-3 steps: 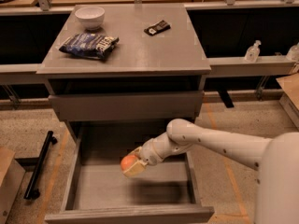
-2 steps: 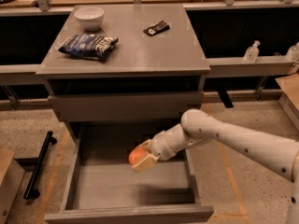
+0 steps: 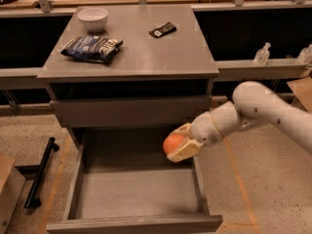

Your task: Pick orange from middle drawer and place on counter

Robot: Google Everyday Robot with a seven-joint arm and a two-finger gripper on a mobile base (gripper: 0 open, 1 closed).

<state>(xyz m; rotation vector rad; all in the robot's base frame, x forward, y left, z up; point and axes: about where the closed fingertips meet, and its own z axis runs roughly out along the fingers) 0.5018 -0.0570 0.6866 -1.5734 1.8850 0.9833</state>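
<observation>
My gripper (image 3: 179,144) is shut on the orange (image 3: 172,143), a small round orange fruit, and holds it above the right rear part of the open middle drawer (image 3: 134,194). The drawer is pulled out, and its flat grey floor is bare. The white arm reaches in from the right. The grey counter (image 3: 146,45) lies above and behind the gripper, well apart from it.
On the counter are a white bowl (image 3: 92,18) at the back left, a dark blue chip bag (image 3: 91,48) at the left and a small dark wrapper (image 3: 162,30) at the back. A black bar (image 3: 40,172) lies on the floor at the left. Bottles (image 3: 262,54) stand on the right bench.
The gripper has risen and moved to the right with the orange, from low inside the drawer to above its right rear part.
</observation>
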